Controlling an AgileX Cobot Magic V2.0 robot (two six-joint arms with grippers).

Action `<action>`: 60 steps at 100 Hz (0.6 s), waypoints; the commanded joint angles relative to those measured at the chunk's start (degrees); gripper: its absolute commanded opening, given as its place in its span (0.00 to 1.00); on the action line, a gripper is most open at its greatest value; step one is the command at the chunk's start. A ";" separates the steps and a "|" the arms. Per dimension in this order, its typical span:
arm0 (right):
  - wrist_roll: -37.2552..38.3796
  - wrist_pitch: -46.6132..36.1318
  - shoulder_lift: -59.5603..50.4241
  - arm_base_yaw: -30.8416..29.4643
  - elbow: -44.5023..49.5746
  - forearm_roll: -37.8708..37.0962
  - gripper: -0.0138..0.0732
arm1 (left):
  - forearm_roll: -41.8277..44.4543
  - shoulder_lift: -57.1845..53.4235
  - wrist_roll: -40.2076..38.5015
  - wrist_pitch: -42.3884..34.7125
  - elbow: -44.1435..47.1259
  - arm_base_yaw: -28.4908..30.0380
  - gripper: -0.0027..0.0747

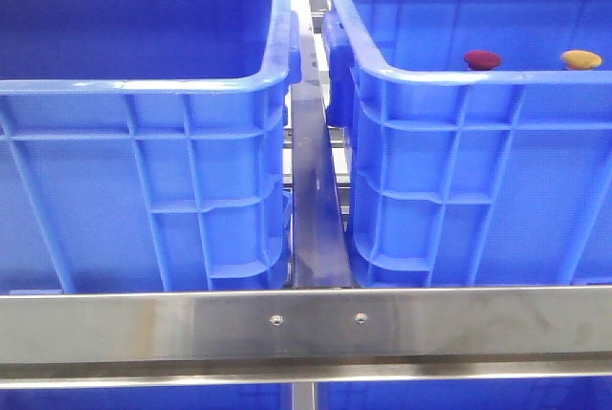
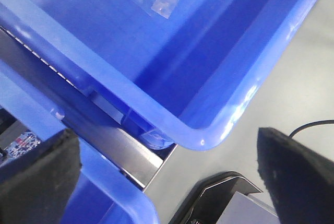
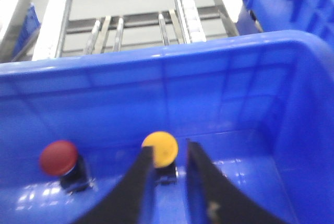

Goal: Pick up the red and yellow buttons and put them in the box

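While its fingers are still short of the yellow button [image 3: 159, 149], right tool [image 3: 168, 169] sits parted above the right crate [image 1: 459, 74]. Red button [image 3: 59, 157] sits beside yellow. Left tool [image 2: 167, 174] spread wide, empty, over left crate [image 2: 209, 130] corner. Steel rail [image 1: 306, 326] fronts crates.

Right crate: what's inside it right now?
Inside the right crate stand the red button and the yellow button. The near wall hides the floor from the front.
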 commanded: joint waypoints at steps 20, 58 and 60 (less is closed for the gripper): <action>-0.68 6.07 -19.84 -0.39 10.75 0.58 0.08 | -0.99 -2.48 -0.04 -3.65 -1.91 -0.25 0.84; -0.57 9.21 -43.96 -0.39 26.57 0.59 0.08 | -0.84 -2.48 -0.04 -4.00 -1.91 -0.25 0.61; -0.57 9.21 -45.39 -0.39 27.08 0.59 0.08 | -0.84 -2.48 -0.04 -4.00 -1.91 -0.25 0.59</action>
